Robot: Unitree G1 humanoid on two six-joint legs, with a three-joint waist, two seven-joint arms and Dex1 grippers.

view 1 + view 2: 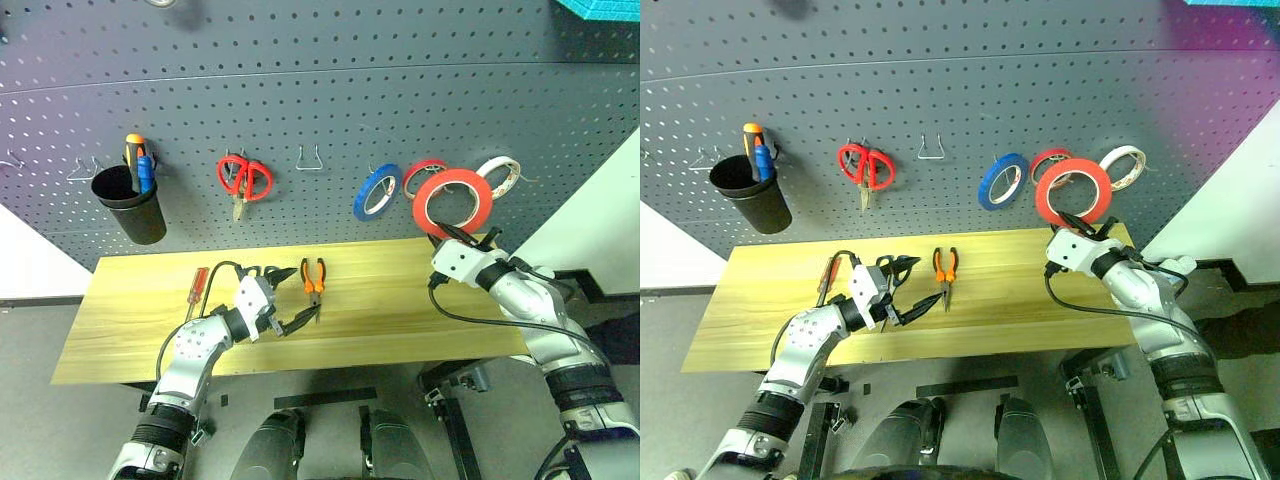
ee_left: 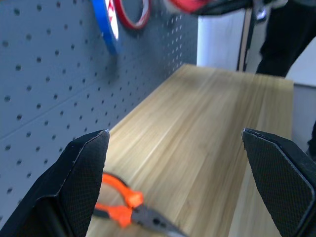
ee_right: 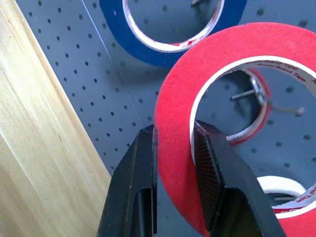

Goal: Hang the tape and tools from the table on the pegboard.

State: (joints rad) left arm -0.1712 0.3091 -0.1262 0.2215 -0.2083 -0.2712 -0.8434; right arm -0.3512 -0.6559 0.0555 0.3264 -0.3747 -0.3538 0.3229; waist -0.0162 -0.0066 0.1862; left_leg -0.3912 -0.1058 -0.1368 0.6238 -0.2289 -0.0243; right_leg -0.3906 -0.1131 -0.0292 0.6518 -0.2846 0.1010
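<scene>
My right gripper (image 1: 452, 234) is shut on the lower rim of the large orange-red tape (image 1: 452, 203), holding it upright against the pegboard (image 1: 300, 90), partly over a thinner red roll (image 1: 422, 175). In the right wrist view both fingers (image 3: 143, 187) pinch the tape (image 3: 222, 44), and a wire hook (image 3: 276, 106) shows through its hole. My left gripper (image 1: 303, 293) is open well above the table (image 1: 420, 310), its fingers higher than the orange-and-black pliers (image 1: 313, 280). The pliers (image 2: 123, 207) lie on the table, below the open fingers (image 2: 84, 173). A red-handled screwdriver (image 1: 199, 290) lies on the table to the left.
On the pegboard hang a blue roll (image 1: 376, 190), a white roll (image 1: 497, 177), red-handled scissors (image 1: 243, 180), an empty wire hook (image 1: 309, 160) and a black cup (image 1: 130, 205) holding screwdrivers. The table's right half is bare wood.
</scene>
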